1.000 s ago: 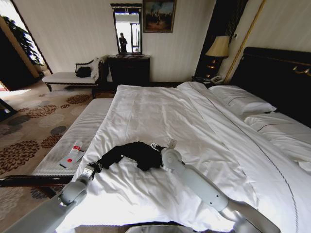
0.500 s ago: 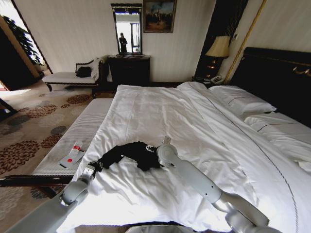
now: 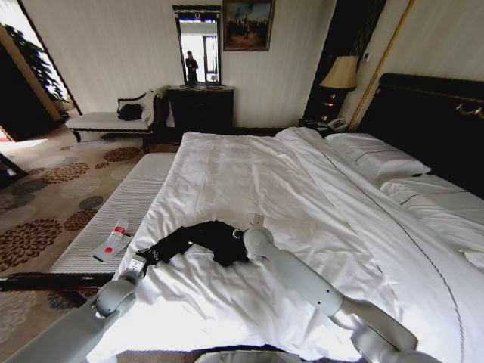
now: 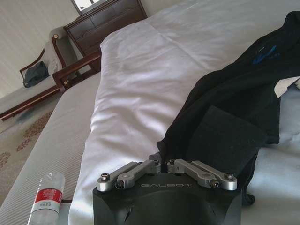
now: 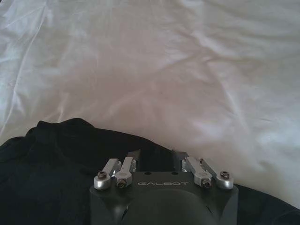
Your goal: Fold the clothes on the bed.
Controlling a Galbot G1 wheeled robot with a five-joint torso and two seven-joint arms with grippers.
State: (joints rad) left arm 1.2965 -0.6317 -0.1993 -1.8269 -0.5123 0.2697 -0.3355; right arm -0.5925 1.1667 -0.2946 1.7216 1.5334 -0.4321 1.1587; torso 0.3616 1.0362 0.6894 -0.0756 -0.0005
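Clothes (image 3: 212, 240), soft crumpled black fabric, pinched in the closed left claw (image 4: 165, 161), right (image 5: 155, 158) claw still closing on it.

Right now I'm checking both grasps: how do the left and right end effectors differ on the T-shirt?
The left end effector pinches a stretched-out end of the black T-shirt near the white bed's edge. The right end effector sits over the bunched bulk, farther in; its grip isn't visible. Both are at the fabric.

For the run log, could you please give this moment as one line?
left claw: shut on shirt | right claw: on shirt's other end | shirt: bunched on bed | fold: not done
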